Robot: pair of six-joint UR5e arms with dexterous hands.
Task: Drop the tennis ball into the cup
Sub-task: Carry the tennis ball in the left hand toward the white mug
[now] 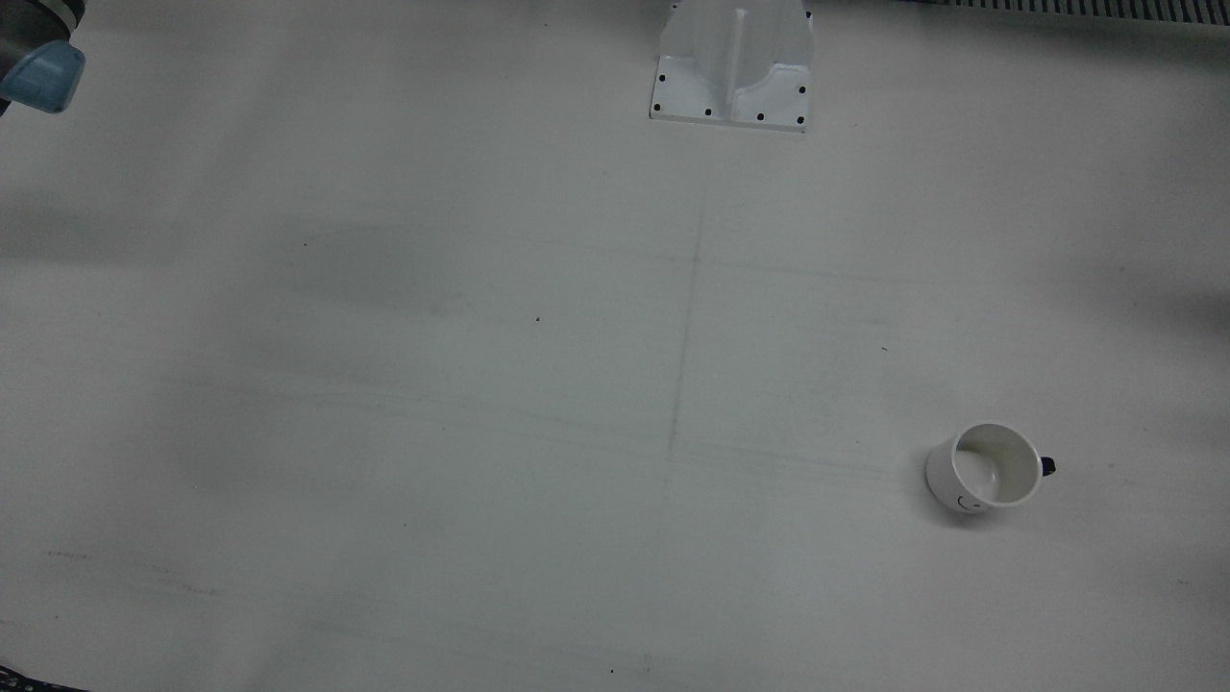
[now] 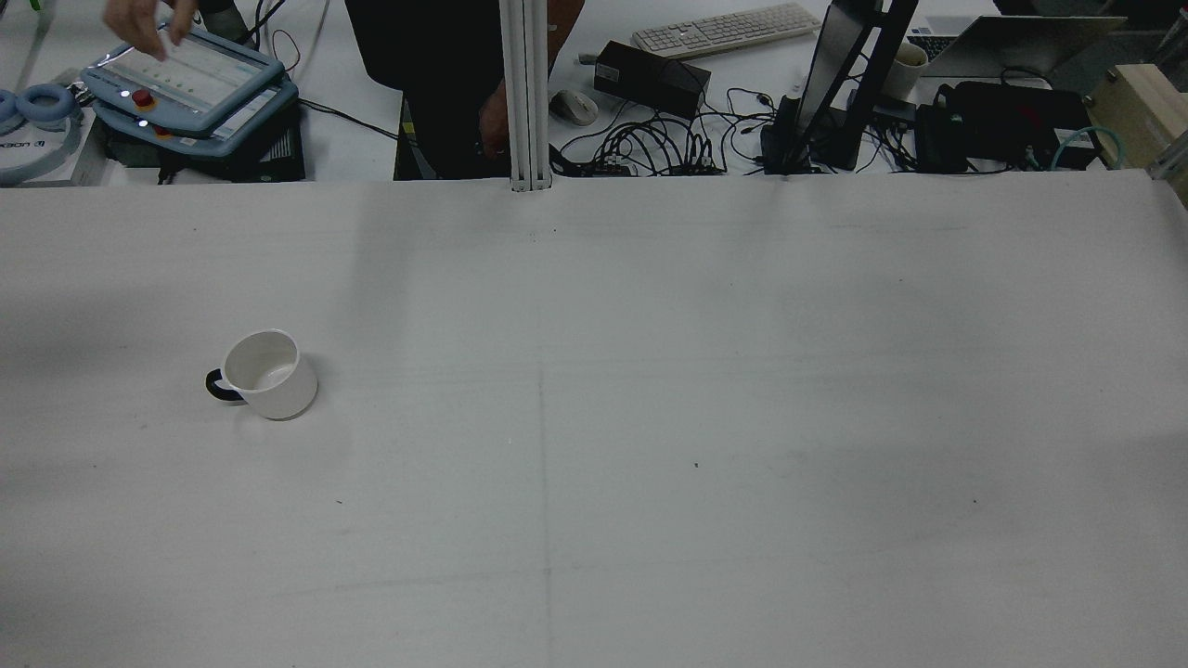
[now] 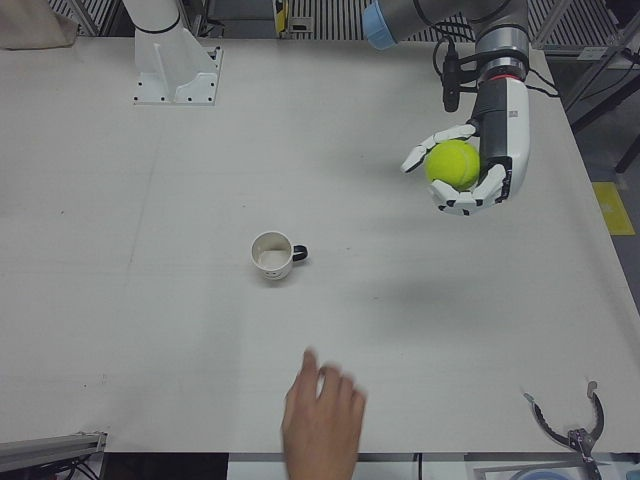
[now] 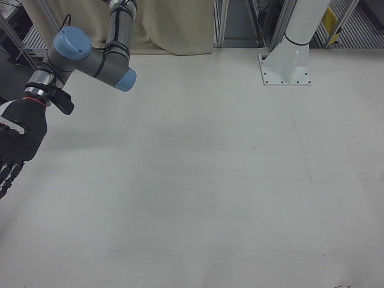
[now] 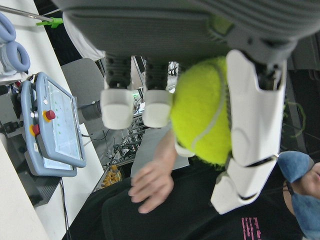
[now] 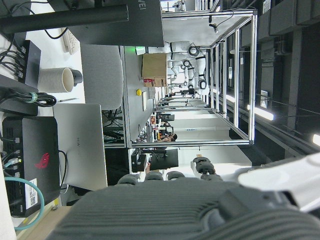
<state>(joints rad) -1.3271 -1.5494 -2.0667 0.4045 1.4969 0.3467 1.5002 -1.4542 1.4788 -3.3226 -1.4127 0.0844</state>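
Table (image 3: 150,300) broad, bare | left hand (image 3: 470,172) grips tennis ball (image 3: 453,163) | cup (image 3: 272,255) well apart | right hand (image 4: 15,147) unclear

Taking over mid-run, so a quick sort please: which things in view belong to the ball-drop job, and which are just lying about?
Job:
- tennis ball, held in the left hand
- cup, upright on the table, away from the hand

Bystanders:
- person's hand at the table's near edge
- teach pendant
- keyboard and mouse

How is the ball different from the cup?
The tennis ball is fuzzy yellow-green and round; the cup is white, open-topped, with a dark handle. The ball is up in the left hand; the cup stands upright on the table, empty.
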